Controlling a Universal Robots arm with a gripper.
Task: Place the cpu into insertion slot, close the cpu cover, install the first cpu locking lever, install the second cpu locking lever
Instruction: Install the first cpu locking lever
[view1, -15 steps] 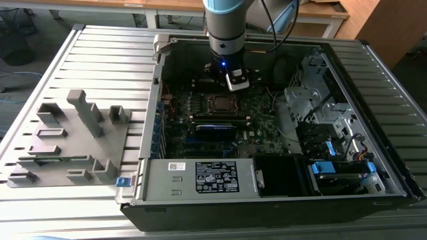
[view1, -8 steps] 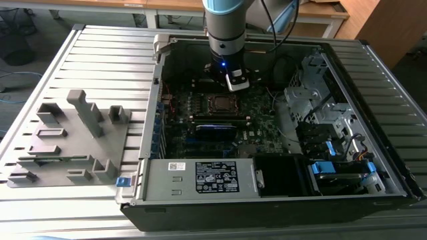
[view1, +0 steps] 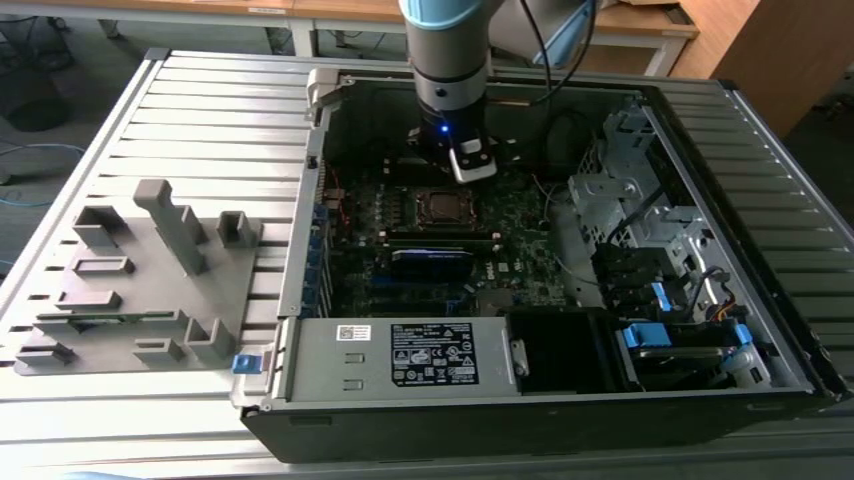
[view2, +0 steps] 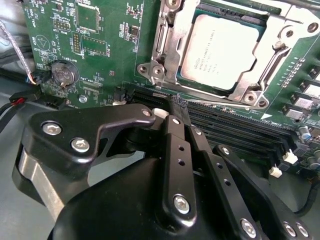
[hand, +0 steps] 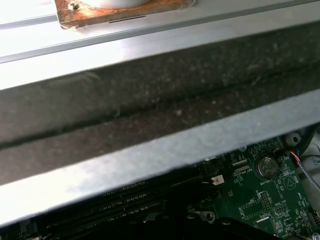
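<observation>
In the second wrist view the cpu (view2: 220, 50) lies flat in the insertion slot (view2: 150, 70), its silver-grey top showing through the window of the cpu cover (view2: 250, 87), which lies down over it. A thin metal locking lever (view2: 225, 103) runs along the socket edge nearest my gripper. My gripper (view2: 178, 104) is shut, its black fingertips right at that lever's free end; I cannot tell whether they touch it. In the exterior view the gripper (view1: 467, 172) hangs inside the open computer case, just behind the socket (view1: 441, 205).
Long black memory slots (view2: 235, 125) run beside the socket under my fingers. A coin battery (view2: 64, 74) and loose cables (view2: 15, 100) lie nearby. The case wall (hand: 160, 125) is close. A drive cage (view1: 641, 210), a power supply (view1: 400, 355) and a grey fixture (view1: 134, 270) surround the area.
</observation>
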